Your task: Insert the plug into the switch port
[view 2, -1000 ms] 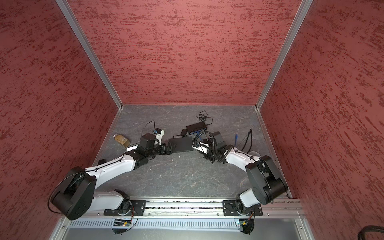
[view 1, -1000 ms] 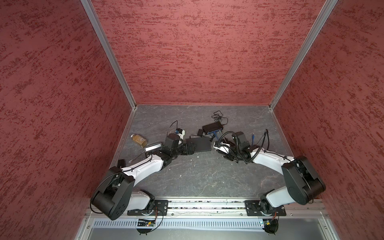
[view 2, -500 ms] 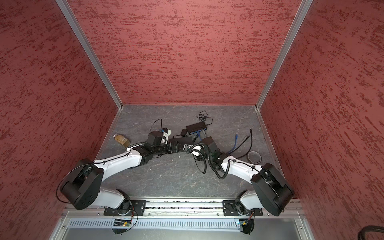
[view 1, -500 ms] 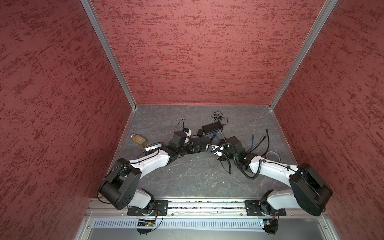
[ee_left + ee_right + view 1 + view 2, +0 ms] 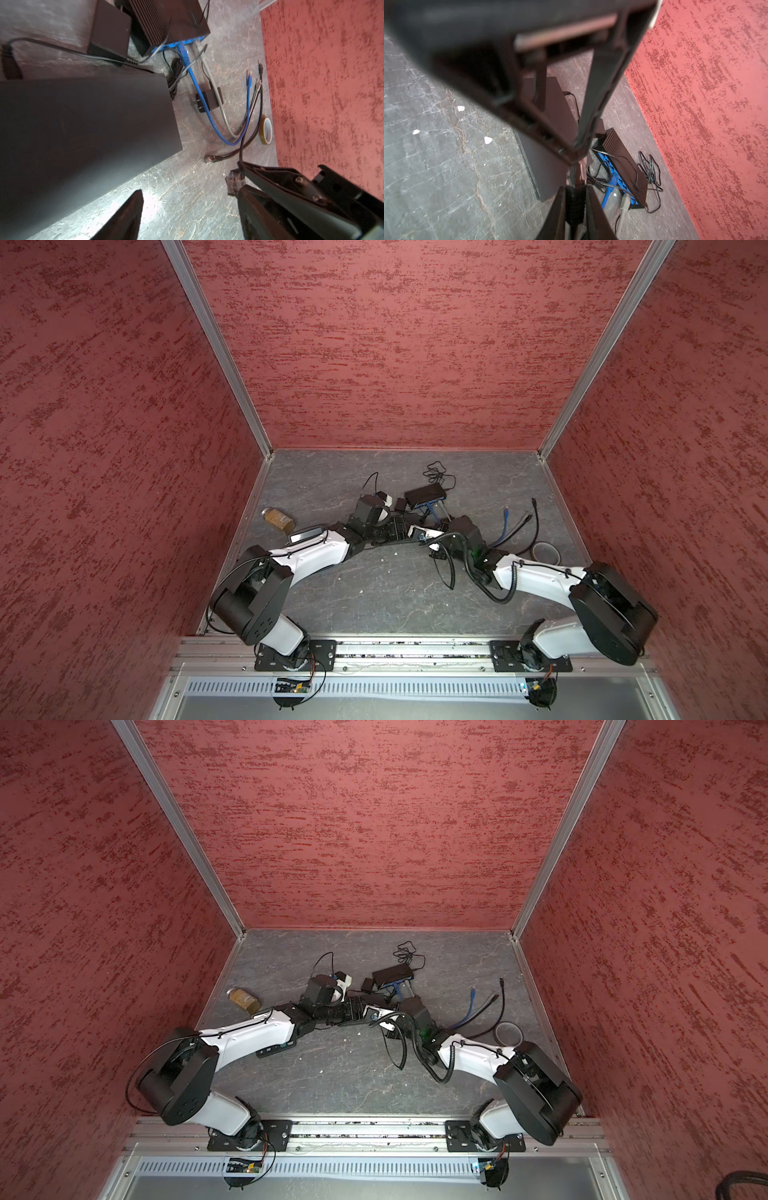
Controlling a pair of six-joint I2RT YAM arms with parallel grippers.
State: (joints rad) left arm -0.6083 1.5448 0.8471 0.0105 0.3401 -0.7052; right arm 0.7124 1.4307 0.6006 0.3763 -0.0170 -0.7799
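The small clear-bodied plug (image 5: 233, 182) on its thin black cable (image 5: 241, 149) is pinched at the tip of the right gripper (image 5: 575, 191). That gripper's jaws are drawn narrow on the plug's black boot, low over the grey stone-patterned floor (image 5: 374, 593) near the middle of the scene. The plug's long axis runs leftward, in line with that gripper. The ribbed black switch (image 5: 424, 492) lies just to the far side of it, with its blue port face (image 5: 614, 176) turned toward the near side. As I judge it, the plug therefore lies roughly along the row of ports rather than nose-on, and the coming move turns on swinging its nose round to the far side before pushing in. A blue cable (image 5: 187, 60) and a grey cable (image 5: 207, 70) already sit in ports of that row. The right arm is the nearer one and has the plug. The left gripper (image 5: 395, 531) sits just left of the plug, close by a flat matte black box (image 5: 83, 135). Its jaws stand apart, with one finger (image 5: 128, 216) over bare floor, gripping nothing that can be seen. Farther right lie loose cable ends (image 5: 248, 80) and a roll of yellow tape (image 5: 267, 129), and at the left edge of the floor lies an amber jar (image 5: 278, 519). No brand, label or writing can be read anywhere.
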